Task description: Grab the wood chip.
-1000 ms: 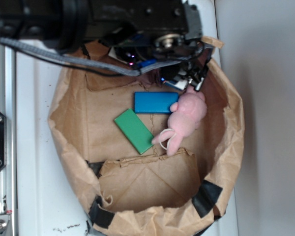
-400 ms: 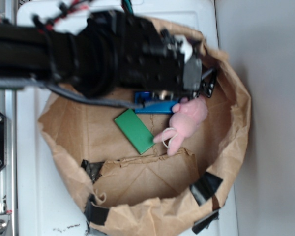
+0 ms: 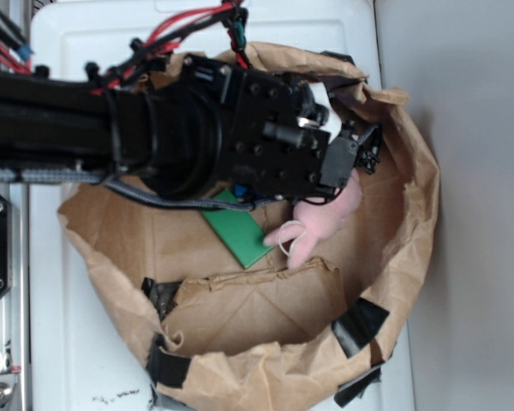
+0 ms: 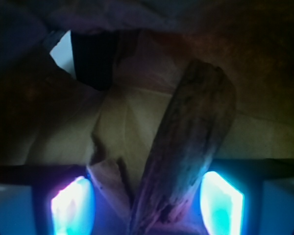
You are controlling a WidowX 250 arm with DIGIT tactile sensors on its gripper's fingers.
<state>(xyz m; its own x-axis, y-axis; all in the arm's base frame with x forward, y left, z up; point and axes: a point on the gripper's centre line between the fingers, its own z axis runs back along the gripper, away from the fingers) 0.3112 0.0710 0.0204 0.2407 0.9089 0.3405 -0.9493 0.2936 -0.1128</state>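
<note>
The wood chip [image 4: 188, 147] is a long brown piece of bark lying on the paper floor of the bag. It runs from upper right down between my glowing fingertips [image 4: 71, 205], closer to the right one. My gripper [image 4: 146, 205] is open around its near end, with a gap left on the left side. In the exterior view the black arm reaches into the brown paper bag [image 3: 265, 317], and the gripper [image 3: 358, 158] is at the bag's upper right wall. The wood chip is hidden there under the arm.
A green flat block [image 3: 240, 233] and a pink plush toy [image 3: 321, 218] lie in the bag just below the arm. The bag's crumpled walls rise all around, with black tape patches [image 3: 360, 321] along the rim. A grey wall stands to the right.
The arm has come down and forward over the bag's upper half, hiding the blue block that showed earlier. The bag's rim has shifted and been pushed outward.
</note>
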